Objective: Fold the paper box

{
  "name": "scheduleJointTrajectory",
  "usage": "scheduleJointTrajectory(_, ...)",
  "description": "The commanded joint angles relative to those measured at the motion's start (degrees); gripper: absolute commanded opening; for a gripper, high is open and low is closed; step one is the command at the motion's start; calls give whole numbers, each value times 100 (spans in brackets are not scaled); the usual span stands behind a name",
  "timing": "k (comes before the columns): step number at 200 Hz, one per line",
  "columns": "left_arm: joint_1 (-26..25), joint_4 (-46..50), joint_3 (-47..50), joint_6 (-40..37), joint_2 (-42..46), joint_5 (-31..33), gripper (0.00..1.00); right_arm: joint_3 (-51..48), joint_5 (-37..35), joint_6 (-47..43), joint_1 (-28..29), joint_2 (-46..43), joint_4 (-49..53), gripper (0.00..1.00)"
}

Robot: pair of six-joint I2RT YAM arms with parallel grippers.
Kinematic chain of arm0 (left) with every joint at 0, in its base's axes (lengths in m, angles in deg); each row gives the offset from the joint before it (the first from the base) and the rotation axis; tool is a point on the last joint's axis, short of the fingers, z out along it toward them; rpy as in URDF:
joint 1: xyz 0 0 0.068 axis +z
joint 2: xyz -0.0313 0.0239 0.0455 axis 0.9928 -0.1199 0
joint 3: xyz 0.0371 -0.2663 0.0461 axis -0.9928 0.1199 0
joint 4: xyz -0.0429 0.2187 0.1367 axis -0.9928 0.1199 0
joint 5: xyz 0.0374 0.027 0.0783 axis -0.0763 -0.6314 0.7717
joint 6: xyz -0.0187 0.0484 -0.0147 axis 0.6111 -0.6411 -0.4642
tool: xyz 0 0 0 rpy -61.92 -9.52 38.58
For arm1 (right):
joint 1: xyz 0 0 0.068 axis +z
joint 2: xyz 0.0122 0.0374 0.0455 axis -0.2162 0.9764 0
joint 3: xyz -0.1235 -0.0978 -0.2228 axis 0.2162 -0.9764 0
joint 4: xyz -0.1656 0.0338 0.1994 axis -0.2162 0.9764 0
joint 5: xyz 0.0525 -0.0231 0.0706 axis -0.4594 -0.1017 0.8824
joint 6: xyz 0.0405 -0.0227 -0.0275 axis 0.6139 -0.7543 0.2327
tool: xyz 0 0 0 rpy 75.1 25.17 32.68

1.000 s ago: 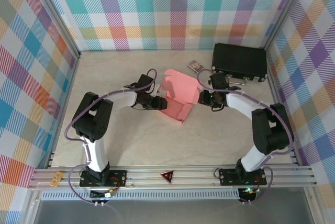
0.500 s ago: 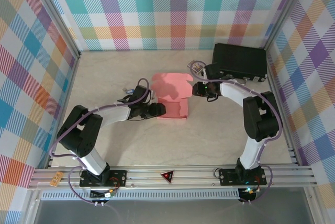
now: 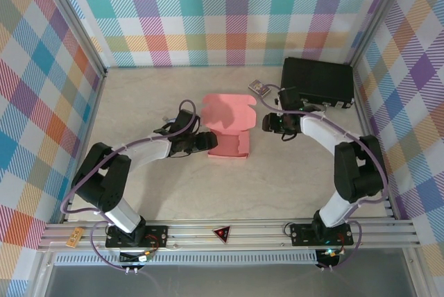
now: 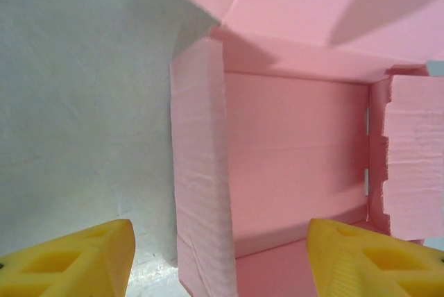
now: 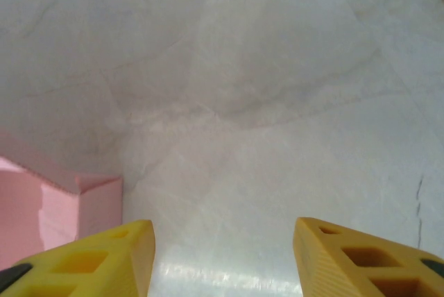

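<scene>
Listing the contents of the table, with condition and hazards noted.

Paper box (image 3: 227, 134): salmon-pink card, placed mid-table between the two arms. A shallow tray with raised walls is formed at its near part. The lid panel (image 3: 229, 111) is laid open toward the far side and is not yet folded over.

Left gripper (image 3: 210, 143): set against the box's left side, fingers spread wide. In the wrist view the left wall (image 4: 198, 172) is seen between them. Nothing is pinched.

Right gripper (image 3: 267, 123): held just right of the box, apart from it, fingers spread. Only bare table (image 5: 263, 103) is seen between them.

Black case (image 3: 318, 82) and card pack (image 3: 259, 87): far right, not involved.

Hazards, as judged:
- The thin left wall could be creased if the fingers are pressed together on it too hard.
- The light box could be slid rightward by a push, since it is unsupported on that side.
- Unheld walls could splay outward, so the lid would be closed crookedly.
</scene>
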Motion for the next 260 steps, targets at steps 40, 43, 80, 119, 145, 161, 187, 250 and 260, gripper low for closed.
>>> scheduleJointTrajectory(40,-19,-35,-439,-318,-406,-10,62,-943,1664,971,167,-539,-867,53)
scheduleJointTrajectory(43,-19,-51,-447,-313,-429,-7,62,-970,1690,1014,194,-524,-940,53)
scheduleJointTrajectory(80,-19,-146,-477,-256,-542,-135,55,-1040,1838,1433,523,-218,-1534,46)
scheduleJointTrajectory(119,-27,-306,-343,-135,-577,-348,49,-897,1619,1614,643,153,-1628,42)
scheduleJointTrajectory(145,-36,-464,-212,1,-558,-461,44,-788,1542,1557,694,382,-1590,40)
scheduleJointTrajectory(161,-62,-515,-164,60,-573,-532,43,-712,1548,1504,703,514,-1579,38)
scheduleJointTrajectory(187,-146,-588,-105,156,-594,-578,42,-587,1476,1377,745,647,-1438,35)
scheduleJointTrajectory(250,-352,-705,-29,322,-690,-531,40,-66,630,907,913,867,-617,27)
scheduleJointTrajectory(260,-362,-705,-33,332,-708,-517,40,17,465,843,953,903,-485,26)
